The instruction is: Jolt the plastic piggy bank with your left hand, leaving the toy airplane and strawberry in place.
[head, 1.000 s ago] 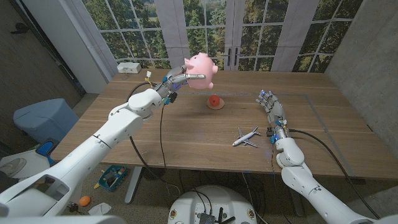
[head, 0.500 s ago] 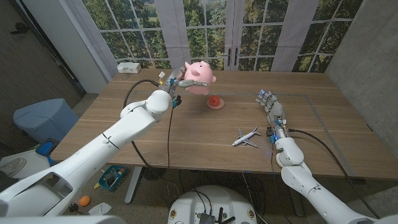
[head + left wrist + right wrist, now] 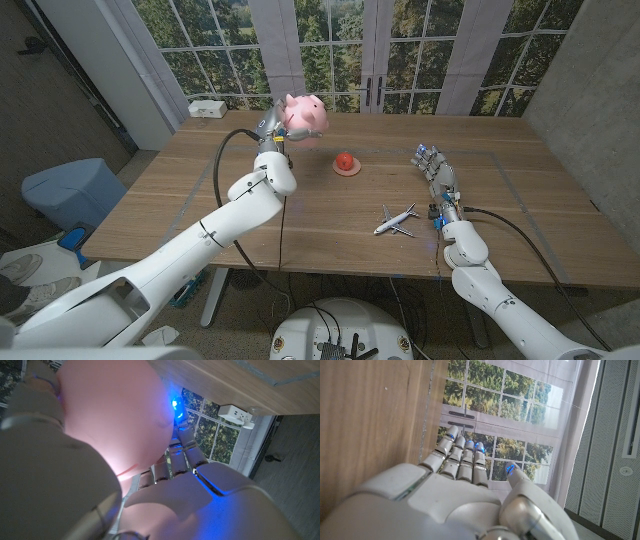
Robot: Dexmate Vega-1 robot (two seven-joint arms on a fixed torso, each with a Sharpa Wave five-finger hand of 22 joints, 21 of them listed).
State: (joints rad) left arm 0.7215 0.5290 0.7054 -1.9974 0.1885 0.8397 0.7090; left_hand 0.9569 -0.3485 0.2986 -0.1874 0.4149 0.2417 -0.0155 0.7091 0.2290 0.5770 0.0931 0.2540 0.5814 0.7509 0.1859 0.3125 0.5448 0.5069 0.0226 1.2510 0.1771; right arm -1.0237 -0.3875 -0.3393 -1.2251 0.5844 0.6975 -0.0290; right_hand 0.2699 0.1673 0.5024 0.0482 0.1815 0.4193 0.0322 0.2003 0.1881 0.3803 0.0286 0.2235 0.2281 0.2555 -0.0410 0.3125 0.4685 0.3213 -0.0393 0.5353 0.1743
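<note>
My left hand (image 3: 273,131) holds the pink plastic piggy bank (image 3: 304,114) up in the air above the table's far left part. In the left wrist view the pink body (image 3: 115,410) presses close against my left hand (image 3: 190,495), whose fingers wrap around it. The red strawberry (image 3: 345,162) sits on a small disc at the table's middle back. The white toy airplane (image 3: 397,220) lies on the wood further forward, right of centre. My right hand (image 3: 437,175) waits at the table's right with fingers straight and apart, holding nothing; the right wrist view shows that hand (image 3: 465,485) the same way.
A white power strip (image 3: 207,108) lies at the table's (image 3: 230,225) far left corner. Windows run behind the table. A blue bin (image 3: 68,188) stands on the floor to the left, with small objects under the table's left edge.
My left hand has swung the piggy bank leftward and slightly nearer, with the forearm turning more upright. The strawberry, the airplane and my right hand have stayed put.
</note>
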